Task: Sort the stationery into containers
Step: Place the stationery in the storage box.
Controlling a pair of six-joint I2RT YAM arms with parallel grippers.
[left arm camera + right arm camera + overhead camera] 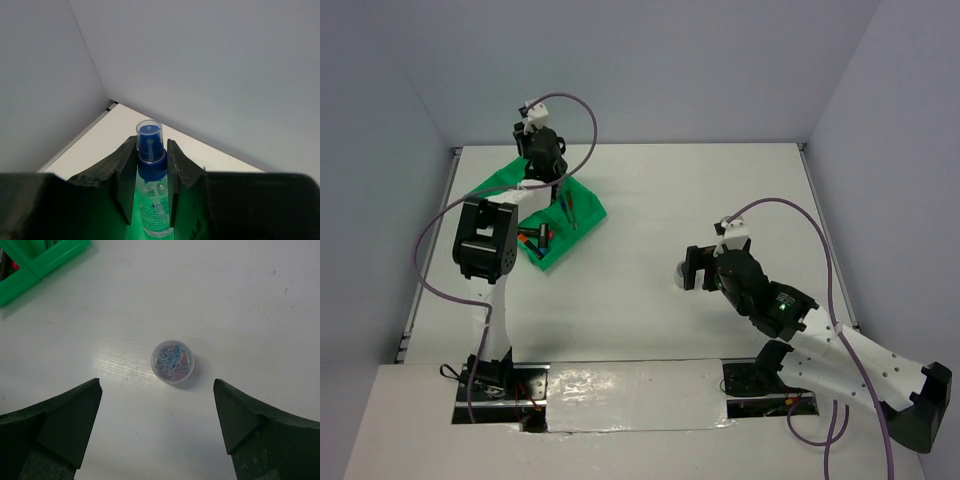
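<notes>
Left wrist view: blue-capped clear tube upright between the two dark fingers of the left tool, pinched on both sides just under the blue collar, clear cap poking up past the fingertips. Green glow directly beneath the tube, pale surface and grey walls beyond.

From the top external view: left tool held level over the far part of the green tray, at the far left of the surface. Cannot tell which compartment lies under the tube. In the tray's near compartment, stubby black highlighters with coloured ends; in the right compartment, thin pens.

Well apart, right of the surface's middle: right tool, spread wide and holding nothing. In the right wrist view, right tool hovering with a finger on each side of a small clear round tub of coloured paper clips, touching neither. Tub alone on the bare surface, a corner of the green tray off toward the top left.
</notes>
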